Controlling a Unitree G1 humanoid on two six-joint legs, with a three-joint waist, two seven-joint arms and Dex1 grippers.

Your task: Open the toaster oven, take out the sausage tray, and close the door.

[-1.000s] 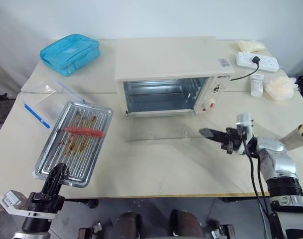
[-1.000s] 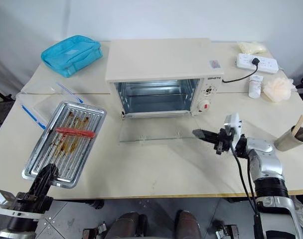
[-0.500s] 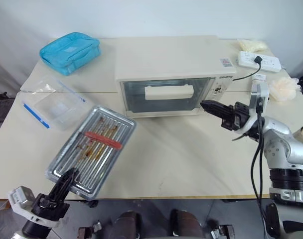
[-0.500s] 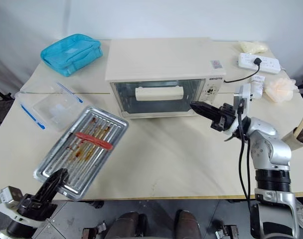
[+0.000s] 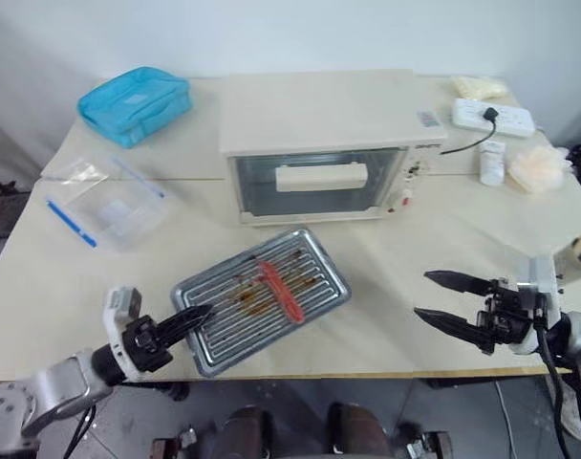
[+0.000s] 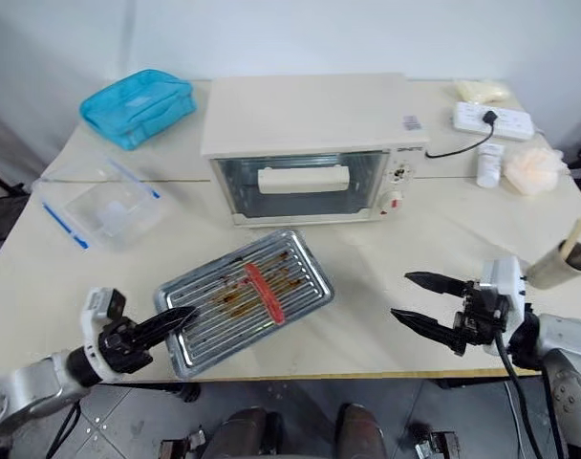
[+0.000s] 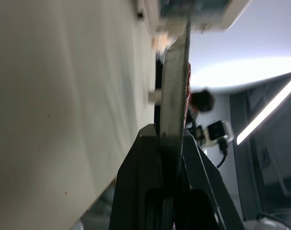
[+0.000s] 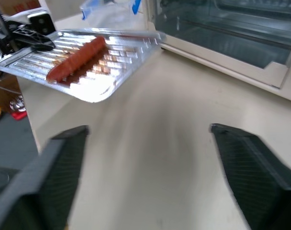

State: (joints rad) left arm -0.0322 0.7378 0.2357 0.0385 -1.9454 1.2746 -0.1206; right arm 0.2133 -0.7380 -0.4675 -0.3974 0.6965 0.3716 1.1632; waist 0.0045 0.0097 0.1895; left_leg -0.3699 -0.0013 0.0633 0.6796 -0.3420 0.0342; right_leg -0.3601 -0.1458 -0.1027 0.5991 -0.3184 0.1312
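Black fingers of left end effector [image 5: 190,318] pinched on near corner rim of sausage tray [image 5: 262,298]; tray held off the beige desk [image 5: 386,316], tilted, over the front-centre area. One red sausage [image 5: 280,292] lying across the ribbed, grease-stained bottom. Right end effector [image 5: 443,298] at near right edge of desk, fingers spread wide, nothing between them, pointing toward the tray but well apart from it. Clear plastic box with blue strip [image 5: 104,206] at mid left of desk. Behind the tray, toaster oven [image 5: 324,143] standing mid-desk, door [image 5: 314,184] shut upright, cream bar handle [image 5: 321,176] across the glass, red knob [image 6: 397,200] on the right-hand panel. Blue zip pouch [image 5: 135,102] at far left corner. White power strip [image 5: 492,118], small white bottle [image 5: 491,163] and pale sponge [image 5: 536,167] at far right.
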